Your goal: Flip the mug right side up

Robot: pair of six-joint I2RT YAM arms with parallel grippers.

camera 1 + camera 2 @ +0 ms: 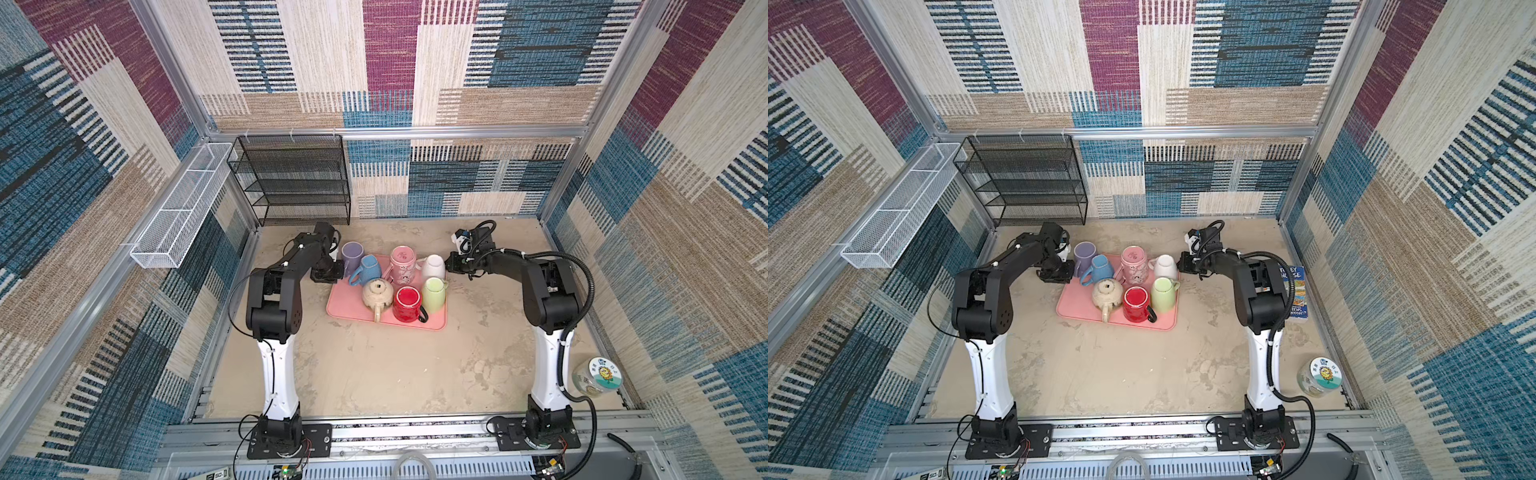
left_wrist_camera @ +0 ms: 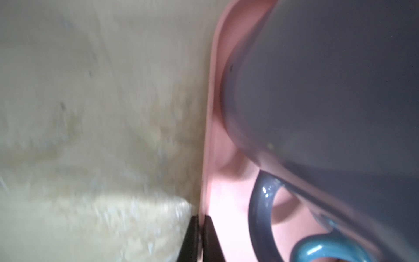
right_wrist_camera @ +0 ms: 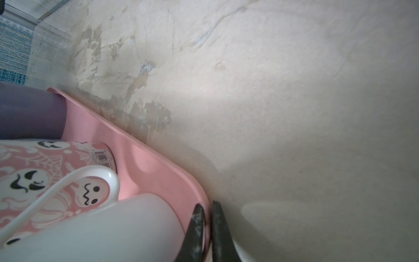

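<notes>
Both grippers are clamped down on the tray (image 2: 209,113), one on each side. The left gripper (image 2: 200,219) has its jaws pinched shut on the rim, thin pink edge squeezed between the black fingers (image 2: 192,229). The right gripper (image 3: 208,204) is doing the same on the opposite rim, closed with the edge caught between its tips.

Everything sits in the tray. The purple mug (image 1: 352,253) is just beside the left gripper, with the blue mug (image 1: 370,268) right after it. The white mug (image 1: 433,266) is just beside the right gripper and looks bottom-up to me, flat white top with no opening showing. Next to it, away from that gripper, is the ghost mug (image 1: 402,259). Closer to the arm bases are the green mug (image 1: 434,293), the red mug (image 1: 407,303) bottom up, and a teapot (image 1: 377,295).
</notes>
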